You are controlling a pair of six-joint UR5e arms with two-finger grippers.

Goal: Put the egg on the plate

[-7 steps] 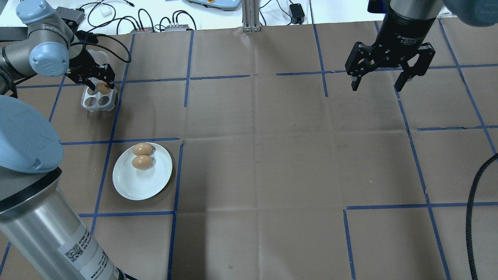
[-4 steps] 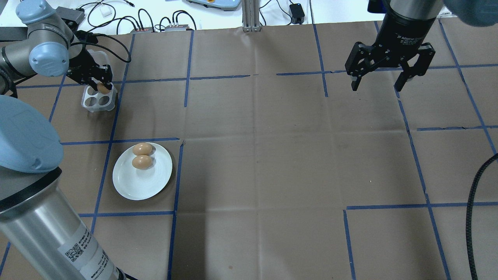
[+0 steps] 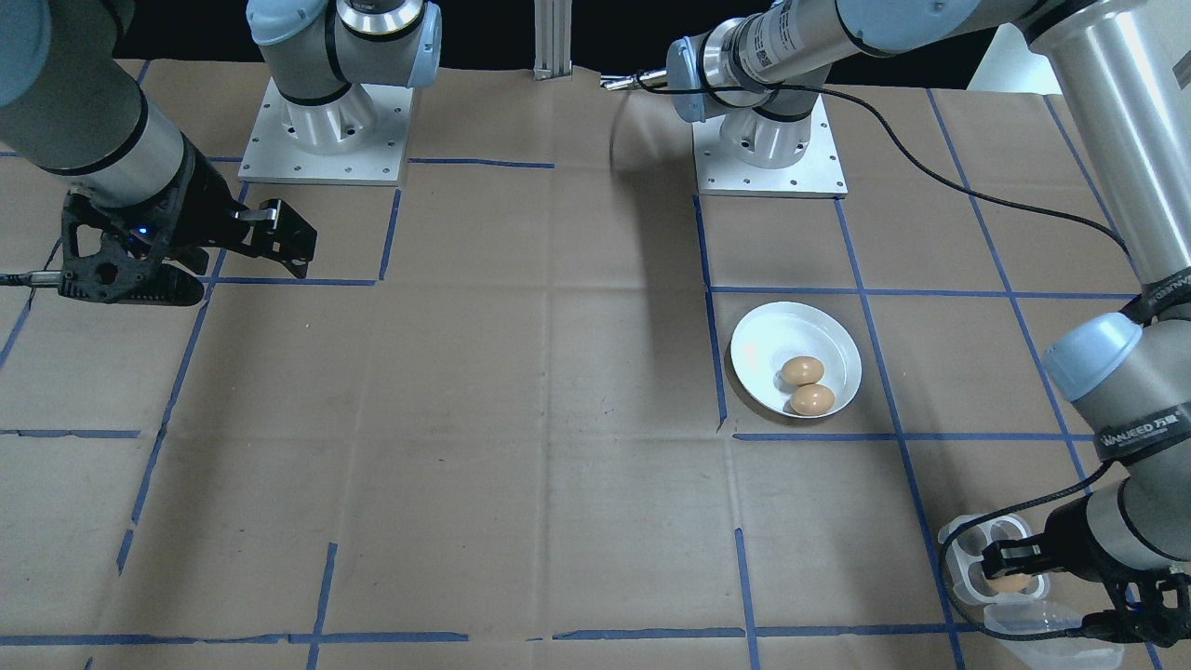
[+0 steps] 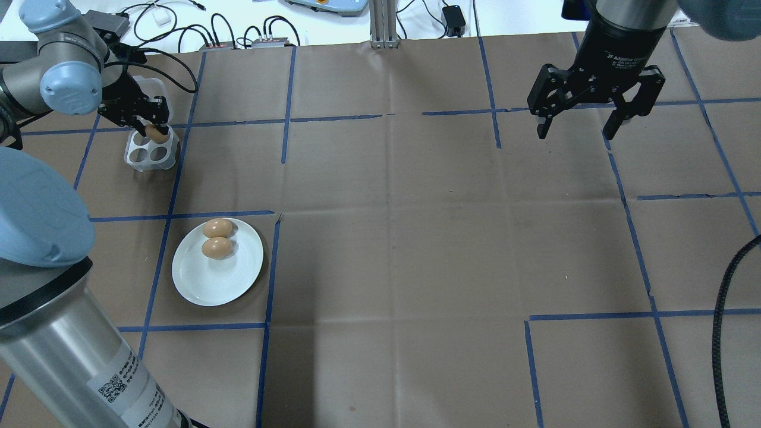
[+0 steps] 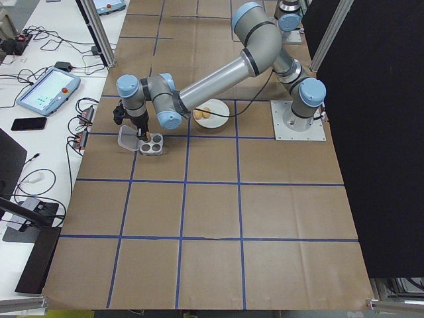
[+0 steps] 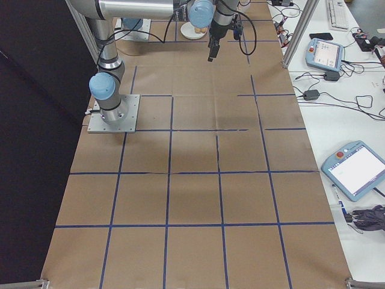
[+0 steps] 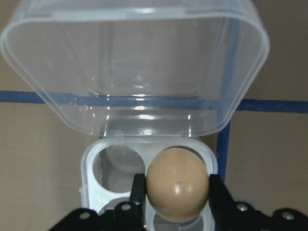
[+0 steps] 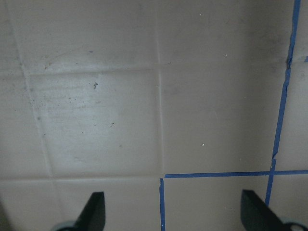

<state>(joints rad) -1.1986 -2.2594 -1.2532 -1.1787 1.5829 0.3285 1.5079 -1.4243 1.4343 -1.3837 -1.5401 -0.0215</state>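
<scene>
Here, nearest the robot's base on the left side of the tabletop (image 4: 416, 267), the white plate (image 4: 217, 279) lies flat inside one blue-taped square, toward the tabletop's left edge. Two brown eggs (image 4: 217, 238) rest on the plate, touching each other, in the half of the plate farther from the robot.

Farther out, near the far left corner of the tabletop, stands the four-cup egg tray (image 4: 151, 152), with its clear lid (image 7: 134, 67) hinged open and lying back beyond the tray. The left gripper (image 7: 177, 197) is positioned over the tray, and its fingers (image 7: 217, 195) are pressed against both sides of a third brown egg (image 7: 177, 190). This egg is at the tray's far right cup as seen from the overhead view; whether it has cleared the cup cannot be determined. The two near cups are empty.

On the far right side, the right gripper (image 4: 575, 128) hangs above bare brown paper with its fingers spread wide apart, holding nothing, well apart from the plate and tray.
</scene>
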